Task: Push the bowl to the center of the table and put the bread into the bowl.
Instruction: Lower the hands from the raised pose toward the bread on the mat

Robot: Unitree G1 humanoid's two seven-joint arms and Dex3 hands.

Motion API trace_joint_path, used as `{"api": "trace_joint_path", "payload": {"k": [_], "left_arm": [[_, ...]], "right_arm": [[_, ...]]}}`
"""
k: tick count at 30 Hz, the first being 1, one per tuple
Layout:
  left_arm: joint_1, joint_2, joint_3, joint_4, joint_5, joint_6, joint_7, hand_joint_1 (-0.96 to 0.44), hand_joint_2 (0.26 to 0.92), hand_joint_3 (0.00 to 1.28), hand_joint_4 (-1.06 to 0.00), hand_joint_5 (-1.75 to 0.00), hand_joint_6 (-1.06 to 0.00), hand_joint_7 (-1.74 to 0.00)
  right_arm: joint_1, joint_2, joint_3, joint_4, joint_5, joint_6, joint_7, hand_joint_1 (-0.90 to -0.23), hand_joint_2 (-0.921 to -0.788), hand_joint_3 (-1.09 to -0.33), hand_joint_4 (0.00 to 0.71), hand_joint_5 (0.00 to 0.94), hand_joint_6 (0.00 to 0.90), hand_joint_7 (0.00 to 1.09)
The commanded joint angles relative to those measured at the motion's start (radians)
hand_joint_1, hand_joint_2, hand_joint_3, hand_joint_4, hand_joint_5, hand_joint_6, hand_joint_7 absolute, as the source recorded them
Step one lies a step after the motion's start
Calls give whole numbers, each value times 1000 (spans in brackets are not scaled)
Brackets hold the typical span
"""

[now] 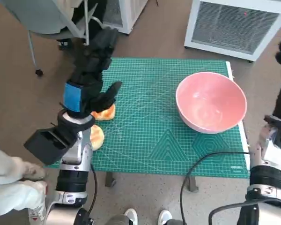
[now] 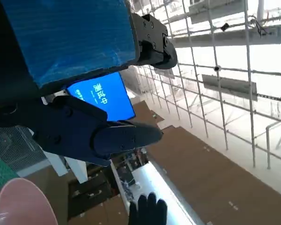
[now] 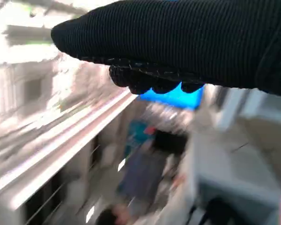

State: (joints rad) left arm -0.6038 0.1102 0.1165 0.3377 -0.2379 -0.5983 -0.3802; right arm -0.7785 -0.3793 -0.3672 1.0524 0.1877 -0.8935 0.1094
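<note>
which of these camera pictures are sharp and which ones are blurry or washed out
Head view: sharp and evenly lit, the pink bowl and green mat crisp. Left wrist view: the left hand is clear, but the windows behind are blown out white. Right wrist view: heavy motion blur; only the right hand reads clearly.

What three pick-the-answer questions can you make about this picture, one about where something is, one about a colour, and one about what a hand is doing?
1. Where is the bowl on the green mat?
A. near the right edge
B. dead centre
C. at the left edge

2. What colour is the bowl?
A. blue
B. pink
C. yellow

3. What is the left hand holding?
A. the bowl
B. a cup
C. nothing

Answers:
1 A, the bowl sits by the mat's right side, far from the bread.
2 B, its inside and rim are pink.
3 C, its fingers are spread above the bread with nothing between them.
</note>
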Motion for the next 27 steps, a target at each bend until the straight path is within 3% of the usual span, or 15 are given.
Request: {"api": "trace_joint_path", "payload": {"k": [1,14,18,27], "left_arm": [[12,-2,5,4,-4,-14,7,-365,921,358,-260,-1,-249,-307],[16,7,10,-5,1,-10,14,-359,921,356,-253,0,-263,-280],[21,11,11,-15,5,-9,17,-360,921,356,-253,-1,-267,-274],[31,27,17,-18,10,-17,15,-362,921,351,-251,0,-293,-212]], "right_arm": [[-6,-3,-22,106,8,56,-32,-538,-921,-840,308,3,-1,713],[-8,21,-40,234,13,221,-20,-516,-921,-841,243,0,24,595],[-9,38,-33,255,-2,288,-41,-502,-921,-838,213,0,35,525],[-35,107,-43,271,8,399,-71,-457,-921,-853,203,1,45,496]]}}
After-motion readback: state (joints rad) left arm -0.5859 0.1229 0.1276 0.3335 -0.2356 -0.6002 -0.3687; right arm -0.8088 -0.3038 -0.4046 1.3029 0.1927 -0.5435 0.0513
